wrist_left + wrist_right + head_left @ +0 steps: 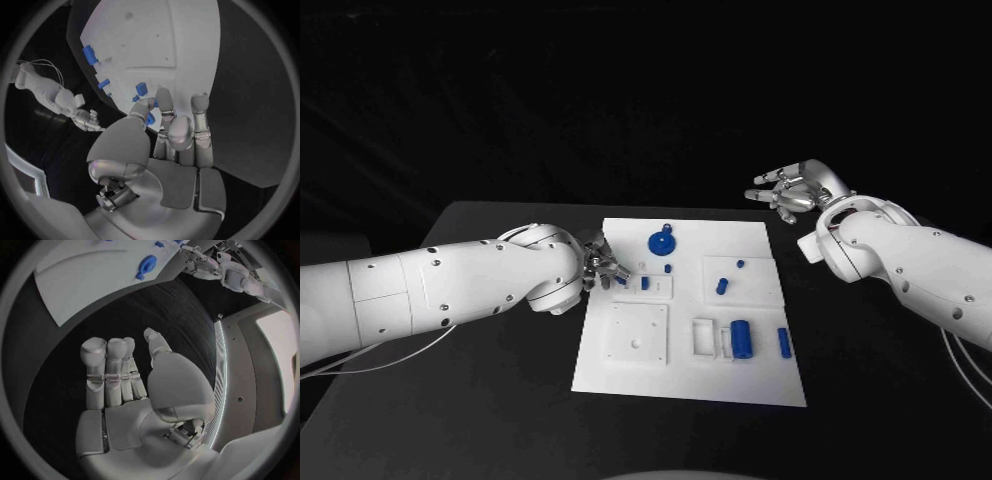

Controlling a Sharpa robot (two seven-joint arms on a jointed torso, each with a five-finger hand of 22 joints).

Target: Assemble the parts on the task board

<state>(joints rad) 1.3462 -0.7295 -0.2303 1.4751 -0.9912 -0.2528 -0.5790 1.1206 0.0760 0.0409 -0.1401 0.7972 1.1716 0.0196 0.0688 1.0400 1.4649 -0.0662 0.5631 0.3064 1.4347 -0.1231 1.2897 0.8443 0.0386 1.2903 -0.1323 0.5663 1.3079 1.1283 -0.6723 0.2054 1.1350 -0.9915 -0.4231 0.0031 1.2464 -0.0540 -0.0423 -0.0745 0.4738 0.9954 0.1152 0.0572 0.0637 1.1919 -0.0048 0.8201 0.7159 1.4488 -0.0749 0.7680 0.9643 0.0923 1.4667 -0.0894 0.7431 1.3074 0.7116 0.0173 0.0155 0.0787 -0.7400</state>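
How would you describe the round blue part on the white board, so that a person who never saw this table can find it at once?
Start from the white task board in the middle of the black table and go to its far edge, away from the robot. There, somewhat left of the middle, lies the round blue part. It is a flat disc, the widest blue piece, while the others are small pegs and short cylinders.

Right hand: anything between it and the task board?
No. In the head view, only bare black table lies between the right hand and the task board.
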